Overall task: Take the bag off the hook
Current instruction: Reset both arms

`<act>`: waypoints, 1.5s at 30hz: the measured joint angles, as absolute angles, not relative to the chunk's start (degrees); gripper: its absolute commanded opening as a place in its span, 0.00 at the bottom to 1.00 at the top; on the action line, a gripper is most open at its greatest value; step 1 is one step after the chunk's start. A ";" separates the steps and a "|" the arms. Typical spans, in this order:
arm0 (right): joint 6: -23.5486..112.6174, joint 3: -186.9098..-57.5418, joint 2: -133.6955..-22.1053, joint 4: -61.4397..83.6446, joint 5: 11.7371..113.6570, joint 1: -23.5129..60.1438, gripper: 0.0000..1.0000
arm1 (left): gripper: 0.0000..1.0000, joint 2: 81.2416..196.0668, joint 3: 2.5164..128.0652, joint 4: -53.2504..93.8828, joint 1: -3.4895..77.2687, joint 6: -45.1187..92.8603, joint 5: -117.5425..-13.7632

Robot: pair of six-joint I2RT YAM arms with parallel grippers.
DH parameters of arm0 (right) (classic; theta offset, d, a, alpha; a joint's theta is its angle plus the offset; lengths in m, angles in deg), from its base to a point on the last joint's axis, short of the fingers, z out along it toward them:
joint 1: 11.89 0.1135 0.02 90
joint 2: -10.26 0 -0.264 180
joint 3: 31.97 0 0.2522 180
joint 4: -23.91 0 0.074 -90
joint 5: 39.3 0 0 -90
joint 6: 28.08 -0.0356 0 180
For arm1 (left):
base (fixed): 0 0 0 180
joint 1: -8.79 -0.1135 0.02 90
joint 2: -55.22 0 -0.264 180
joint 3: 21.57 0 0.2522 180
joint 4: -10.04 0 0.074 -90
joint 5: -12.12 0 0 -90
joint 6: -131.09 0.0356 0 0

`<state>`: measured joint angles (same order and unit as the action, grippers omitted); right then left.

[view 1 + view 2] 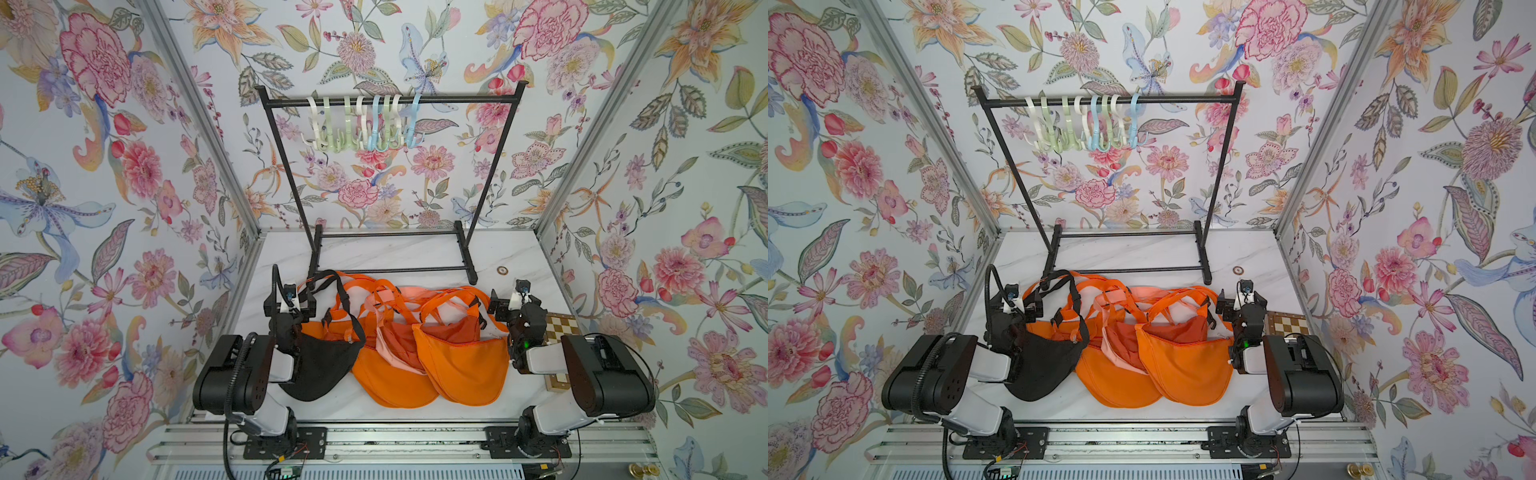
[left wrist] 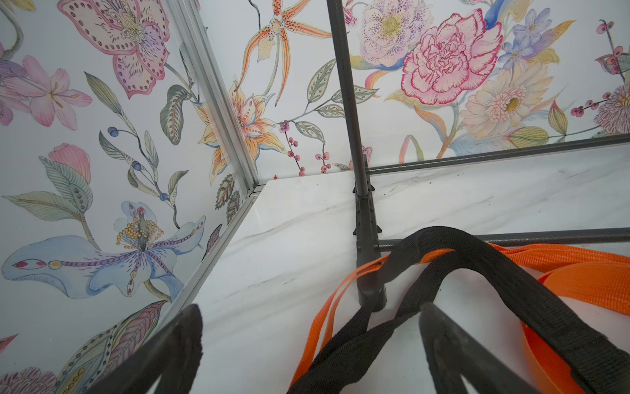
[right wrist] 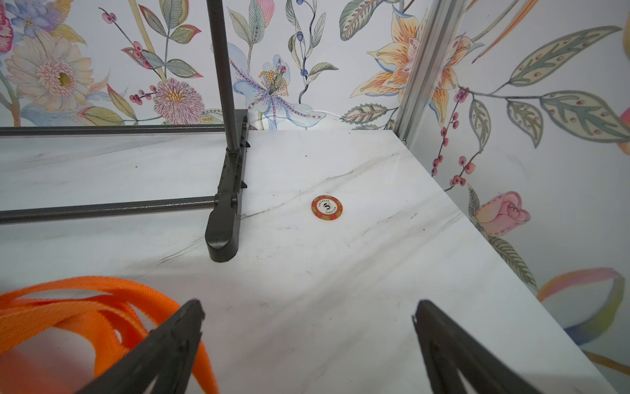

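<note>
Black strap (image 2: 439, 238) before left wrist; chip (image 3: 326, 208) before right.

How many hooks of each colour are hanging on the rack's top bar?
White hooks: 3
Green hooks: 3
Blue hooks: 2
Total: 8

A white, grey-veined marble surface (image 1: 415, 249) fills the lower middle of both top views, walled by floral wallpaper (image 1: 104, 187) with aluminium posts (image 1: 199, 116) at the corners. In the right wrist view an orange poker chip (image 3: 326, 208) lies flat at centre frame, near the dark rack (image 3: 227, 198) foot but apart from it. A chessboard (image 1: 559, 328) shows at the surface's right edge, partly hidden.
</note>
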<state>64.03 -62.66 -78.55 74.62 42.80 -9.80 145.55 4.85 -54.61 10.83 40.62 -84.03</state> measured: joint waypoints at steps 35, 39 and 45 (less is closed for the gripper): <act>64.05 -62.66 -78.55 73.77 44.52 -9.71 0.99 | 0.99 145.55 4.85 -54.61 10.83 40.62 -84.03; 64.05 -62.66 -78.55 73.77 44.52 -9.71 0.99 | 0.99 145.55 4.85 -54.61 10.83 40.62 -84.03; 64.05 -62.66 -78.55 73.77 44.96 -9.71 0.99 | 1.00 145.55 4.85 -54.61 10.86 40.62 -84.03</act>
